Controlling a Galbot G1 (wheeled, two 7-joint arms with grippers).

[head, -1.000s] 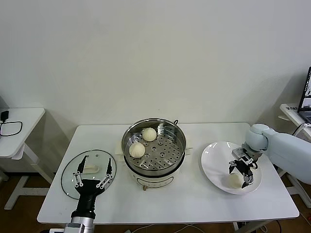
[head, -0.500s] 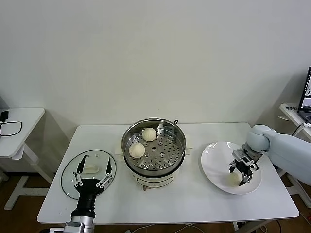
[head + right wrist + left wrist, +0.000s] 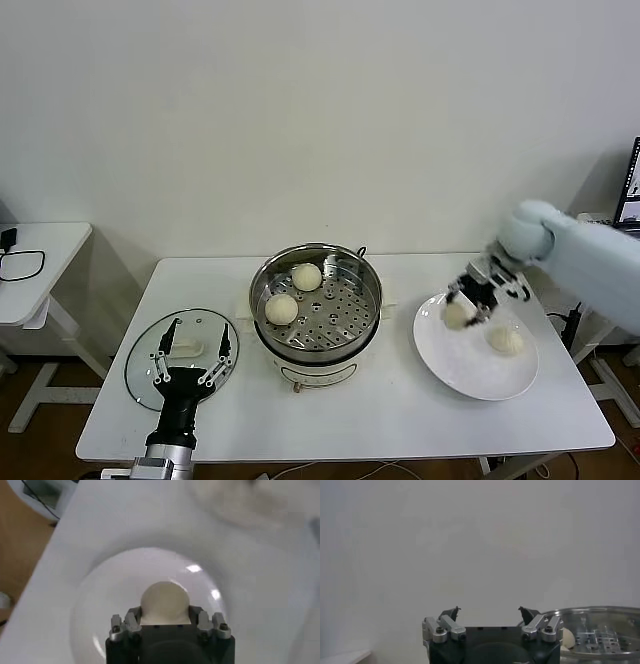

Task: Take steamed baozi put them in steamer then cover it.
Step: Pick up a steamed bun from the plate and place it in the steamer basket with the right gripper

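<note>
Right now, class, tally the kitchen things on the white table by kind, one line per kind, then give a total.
Steamed baozi: 4, two in the steamer, one on the plate, one in the right gripper
Steamer: 1
Glass lid: 1, under the open left gripper
White plate: 1
Total: 7

We see cream-white buns (image 3: 281, 309), a shiny steel steamer (image 3: 316, 300) with a perforated tray, a white plate (image 3: 450, 360) and a white tabletop (image 3: 400, 415).
</note>
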